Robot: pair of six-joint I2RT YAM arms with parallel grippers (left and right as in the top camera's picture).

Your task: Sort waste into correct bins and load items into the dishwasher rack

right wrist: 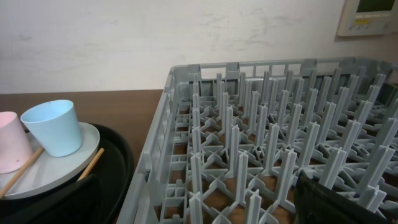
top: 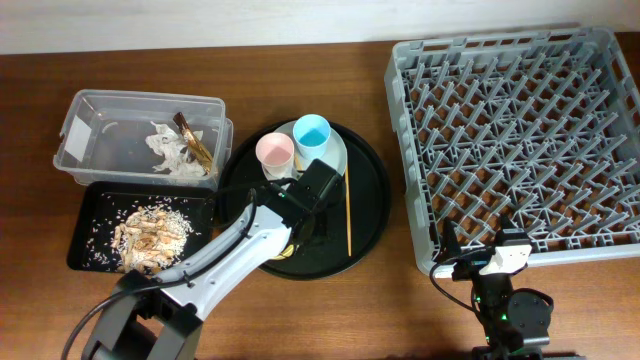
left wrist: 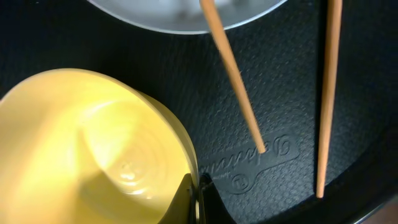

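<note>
Left gripper (left wrist: 198, 200) pinches the rim of the yellow bowl (left wrist: 81, 155) on the round black tray (left wrist: 280, 81). Right gripper (right wrist: 189, 199) hangs by the dishwasher rack (right wrist: 261, 124), jaws spread wide

Robotics test room, this, not a real kitchen: bare wood-grain surface (top: 300, 60), plain pale wall (right wrist: 124, 43) behind it, a wall control panel (right wrist: 370, 15) at upper right, a grey dishwasher rack (top: 510, 130) staged on top, one robot arm (top: 230, 255) at lower left, a second arm (top: 505, 262) lower right.
</note>
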